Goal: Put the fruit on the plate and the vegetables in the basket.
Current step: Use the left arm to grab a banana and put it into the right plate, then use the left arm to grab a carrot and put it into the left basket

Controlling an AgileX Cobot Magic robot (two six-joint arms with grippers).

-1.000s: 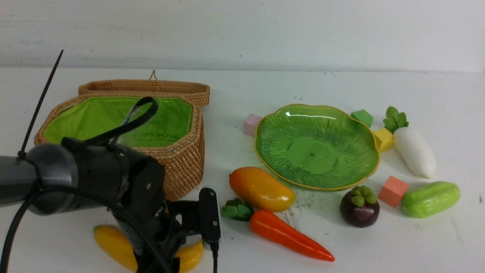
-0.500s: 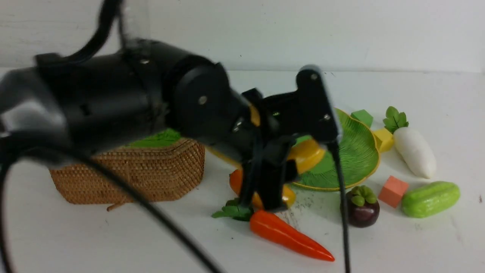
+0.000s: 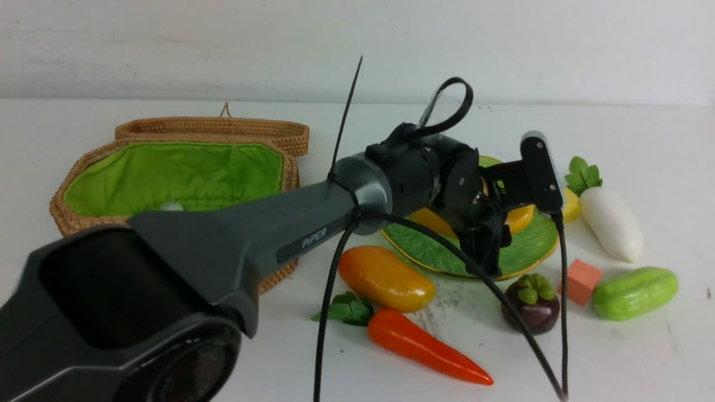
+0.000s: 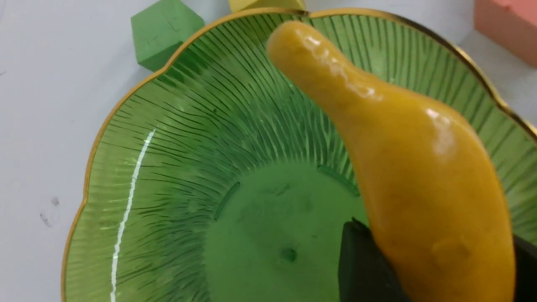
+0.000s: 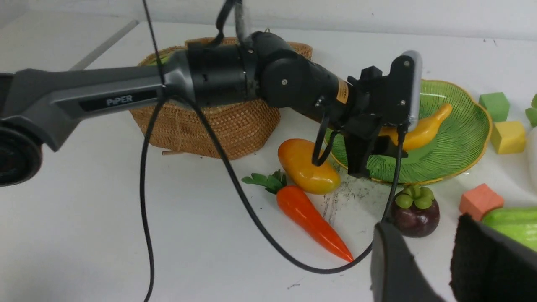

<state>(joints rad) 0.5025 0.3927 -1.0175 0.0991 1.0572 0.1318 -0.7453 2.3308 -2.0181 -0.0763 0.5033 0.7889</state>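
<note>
While the left claw is clamped on the banana over the plate, the right claw stands part open and empty. Mango, carrot, mangosteen, cucumber and radish lie beside the plate on the white table, before a pale wall. The left arm hides part of the plate and basket.

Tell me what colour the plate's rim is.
Yellow-gold, edging the green ribbed plate. It shows best in the left wrist view.

Brown woven wicker basket left, green ribbed glass plate right, yellow toy banana over it. In front: oval orange-yellow mango, orange carrot before that, purple mangosteen. White radish and bumpy green cucumber rightmost.
</note>
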